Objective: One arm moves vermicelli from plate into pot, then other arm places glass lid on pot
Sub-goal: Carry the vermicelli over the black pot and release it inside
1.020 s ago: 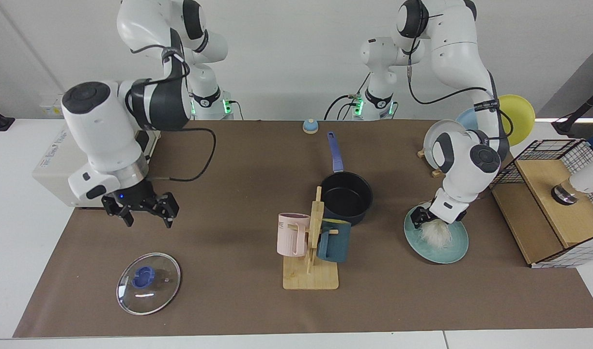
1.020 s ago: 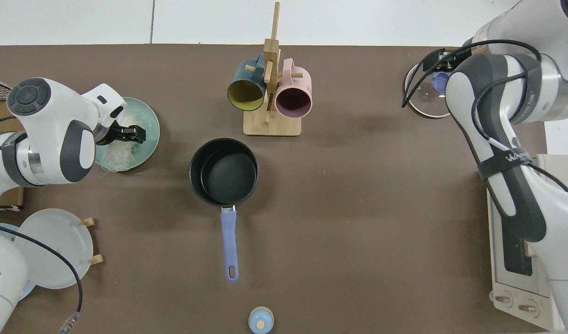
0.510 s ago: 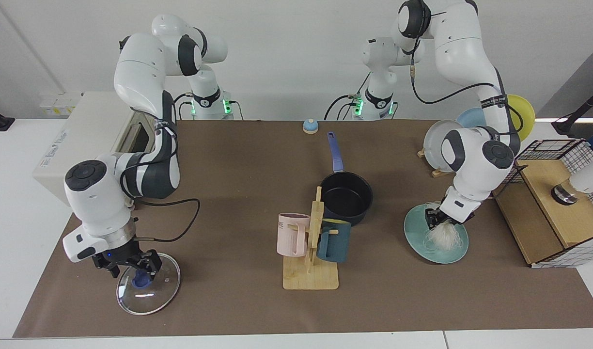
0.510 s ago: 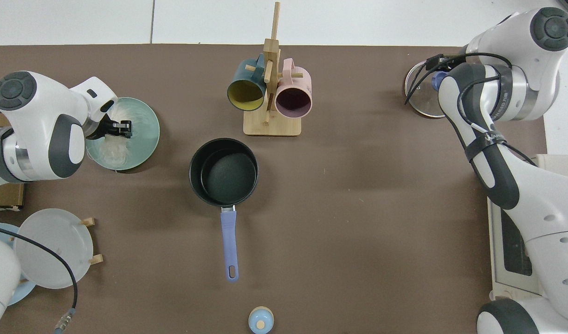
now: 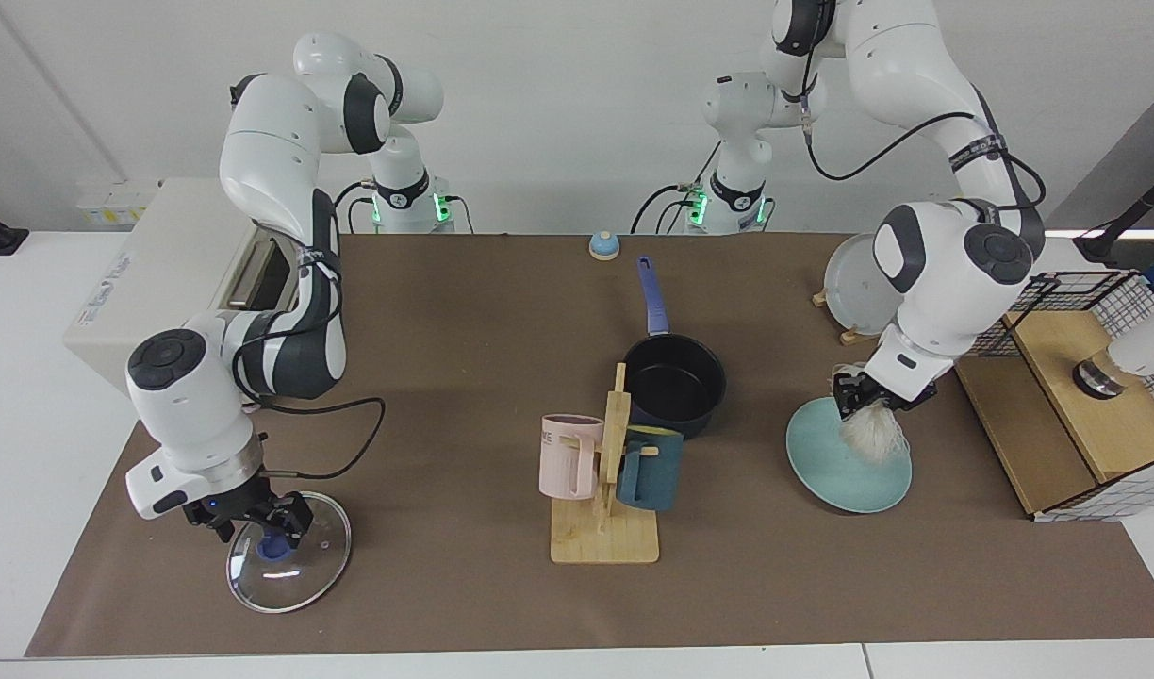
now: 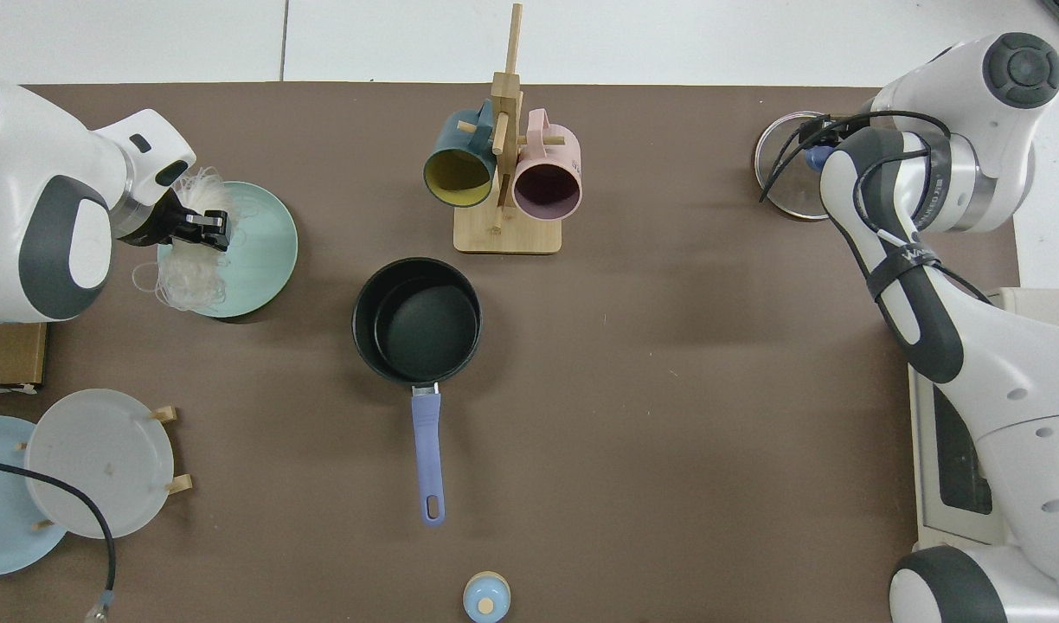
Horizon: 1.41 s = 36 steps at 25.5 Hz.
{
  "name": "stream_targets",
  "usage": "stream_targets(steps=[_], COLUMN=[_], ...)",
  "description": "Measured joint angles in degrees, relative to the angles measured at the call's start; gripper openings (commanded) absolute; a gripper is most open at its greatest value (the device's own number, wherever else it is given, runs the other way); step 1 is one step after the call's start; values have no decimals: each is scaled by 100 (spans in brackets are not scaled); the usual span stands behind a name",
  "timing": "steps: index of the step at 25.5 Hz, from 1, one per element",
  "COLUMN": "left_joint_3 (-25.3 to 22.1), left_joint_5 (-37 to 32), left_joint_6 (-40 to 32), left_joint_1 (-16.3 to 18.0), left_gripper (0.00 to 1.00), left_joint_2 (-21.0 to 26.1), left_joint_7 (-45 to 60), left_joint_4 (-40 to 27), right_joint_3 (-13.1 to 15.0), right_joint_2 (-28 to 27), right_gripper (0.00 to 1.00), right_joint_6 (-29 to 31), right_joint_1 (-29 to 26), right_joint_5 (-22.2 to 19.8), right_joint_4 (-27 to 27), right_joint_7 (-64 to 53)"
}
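Note:
My left gripper [image 5: 869, 394] is shut on the vermicelli [image 5: 876, 436], a white tangle that hangs from it just above the teal plate [image 5: 836, 476]. From above, the strands [image 6: 183, 272] trail over the plate's [image 6: 266, 251] edge. The dark pot [image 5: 676, 382] with its blue handle [image 5: 652, 297] stands mid-table, with nothing in it [image 6: 417, 320]. The glass lid [image 5: 304, 566] lies flat at the near end of the mat. My right gripper [image 5: 261, 523] is down over it, open, its fingers on either side of the blue knob [image 5: 275, 545]. In the top view the arm hides part of the lid [image 6: 776, 177].
A wooden mug rack [image 5: 605, 528] with a pink and a teal mug stands right in front of the pot. A plate rack [image 5: 855, 278], a wire basket on a wooden box [image 5: 1077, 396], a white appliance [image 5: 162, 264] and a small blue bell [image 5: 603, 245] line the edges.
The left gripper closed on the vermicelli and lifted it off the plate. The right arm came down from above the mat onto the lid's knob and has barely moved since.

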<state>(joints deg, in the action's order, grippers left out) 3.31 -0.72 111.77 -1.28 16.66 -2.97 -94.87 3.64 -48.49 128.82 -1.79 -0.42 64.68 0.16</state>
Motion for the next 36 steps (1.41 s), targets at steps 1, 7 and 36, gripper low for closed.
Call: stream_targets(steps=[1,7,36], left_joint_3=[8,143,1464], left_joint_5=[3,23,20], left_joint_6=[5,38,1537], left_joint_1=[-56,-421,-663], left_gripper=[0,0,0], left_joint_2=[-54,-234,-111], left_joint_7=[37,734,3231], left_joint_4=[-89,-435,-1589], right_joint_3=[-6,-9,-31], right_joint_2=[0,4,62], right_gripper=[99,100,0], right_joint_6=[20,38,44], right_joint_1=[3,6,15], right_joint_5=[0,2,125], right_joint_4=[22,66,147], right_joint_7=[-59,-561,-769])
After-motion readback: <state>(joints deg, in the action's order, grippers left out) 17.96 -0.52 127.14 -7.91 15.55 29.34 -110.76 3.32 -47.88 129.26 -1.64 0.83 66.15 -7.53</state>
